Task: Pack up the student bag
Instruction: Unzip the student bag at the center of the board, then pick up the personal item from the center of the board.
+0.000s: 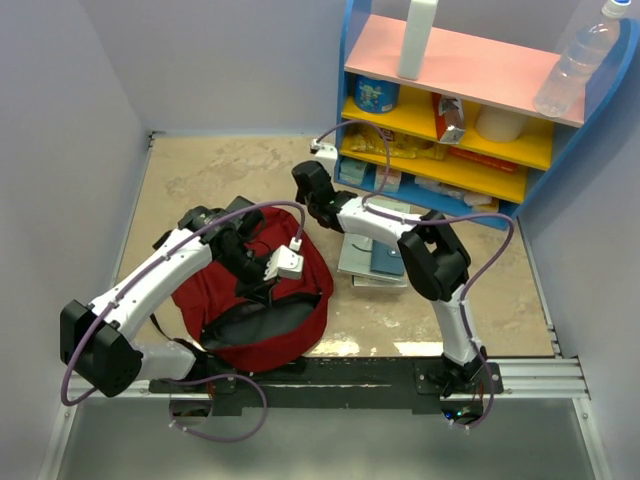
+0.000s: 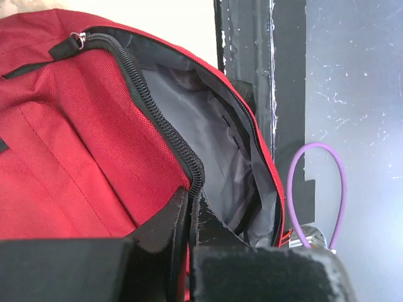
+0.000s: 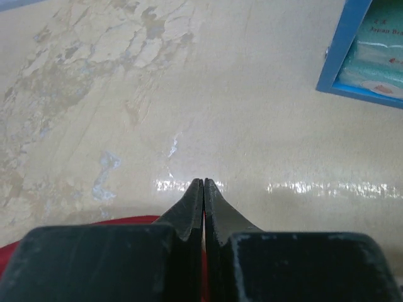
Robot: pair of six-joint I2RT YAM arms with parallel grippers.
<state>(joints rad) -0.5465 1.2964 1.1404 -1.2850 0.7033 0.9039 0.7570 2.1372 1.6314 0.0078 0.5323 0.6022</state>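
Left wrist view. Left gripper [image 2: 191, 206]: jaws pinching the student bag [image 2: 69, 138] at its zip edge, mouth agape, on the table [image 3: 189, 94] left of the books [image 1: 375, 262]. Right gripper [image 3: 203, 187]: jaws pressed together, empty. Recommended: hold the edge high and taut.

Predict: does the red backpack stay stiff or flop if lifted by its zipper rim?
Likely floppy: the student bag is soft fabric, slumped, its grey lining creased. Lifted by the zipper rim that the left pincer seems to pinch, it would probably sag. Probably light: nothing shows inside.
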